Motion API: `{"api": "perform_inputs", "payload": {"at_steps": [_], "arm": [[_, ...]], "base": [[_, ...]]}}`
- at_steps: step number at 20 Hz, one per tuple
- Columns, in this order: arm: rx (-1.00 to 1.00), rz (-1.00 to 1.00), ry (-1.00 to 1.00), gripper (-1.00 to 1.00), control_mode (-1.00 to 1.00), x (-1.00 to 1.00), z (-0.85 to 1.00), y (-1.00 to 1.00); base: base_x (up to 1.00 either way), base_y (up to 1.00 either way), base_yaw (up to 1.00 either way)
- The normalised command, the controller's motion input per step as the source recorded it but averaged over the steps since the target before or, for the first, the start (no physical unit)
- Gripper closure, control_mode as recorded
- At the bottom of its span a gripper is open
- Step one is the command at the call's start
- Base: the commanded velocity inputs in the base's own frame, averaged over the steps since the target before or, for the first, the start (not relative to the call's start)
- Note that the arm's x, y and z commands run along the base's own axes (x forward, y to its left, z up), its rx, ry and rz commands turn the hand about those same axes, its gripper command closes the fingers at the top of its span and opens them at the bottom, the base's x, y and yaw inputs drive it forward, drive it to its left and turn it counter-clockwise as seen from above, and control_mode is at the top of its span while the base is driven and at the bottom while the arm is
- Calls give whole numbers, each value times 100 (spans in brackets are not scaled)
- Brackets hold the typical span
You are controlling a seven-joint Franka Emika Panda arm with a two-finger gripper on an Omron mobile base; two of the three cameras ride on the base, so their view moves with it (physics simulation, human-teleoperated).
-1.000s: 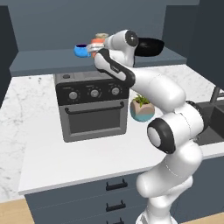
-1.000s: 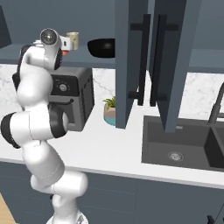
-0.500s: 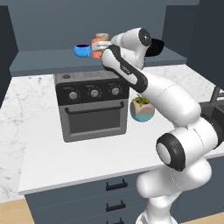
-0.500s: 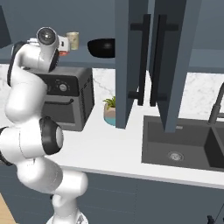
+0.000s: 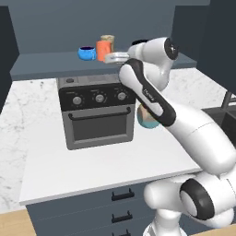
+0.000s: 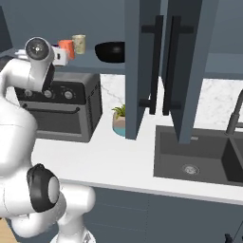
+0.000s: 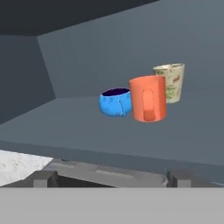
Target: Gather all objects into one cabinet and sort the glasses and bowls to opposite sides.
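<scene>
On the dark cabinet shelf (image 5: pixel 46 64) stand a blue bowl (image 5: pixel 86 53), an orange cup (image 5: pixel 103 48) and a beige patterned cup (image 5: pixel 108 40) in a tight group. The wide black bowl (image 6: pixel 110 51) sits further right on the same shelf, mostly hidden by my arm in the left base view. My gripper (image 5: pixel 113 57) hovers just in front of the shelf edge, right of the orange cup, open and holding nothing. In the hand view the blue bowl (image 7: pixel 116 102), orange cup (image 7: pixel 148 98) and beige cup (image 7: pixel 169 82) lie ahead, above the open gripper (image 7: pixel 111 179).
A toaster oven (image 5: pixel 97 110) stands on the white counter below the shelf. A potted plant (image 6: pixel 119 122) sits beside it. The open cabinet doors (image 6: pixel 161 61) hang right of the shelf, over a dark sink (image 6: pixel 199 156) with a faucet (image 6: pixel 235 118).
My arm's upper links have swung to the right and folded back, now covering most of the black bowl in the left base view. The hand has drawn back from the cups, jaws still open.
</scene>
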Motion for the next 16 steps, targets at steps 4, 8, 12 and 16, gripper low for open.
{"api": "perform_inputs", "payload": {"at_steps": [4,8,12,16], "arm": [[0,0,0,-100,-100,-100,0,-15],[0,0,0,-100,-100,-100,0,-18],[0,0,0,-100,-100,-100,0,-22],[2,0,0,-100,-100,-100,0,-31]], "base": [[0,0,0],[0,0,0],[0,0,0],[0,0,0]]}}
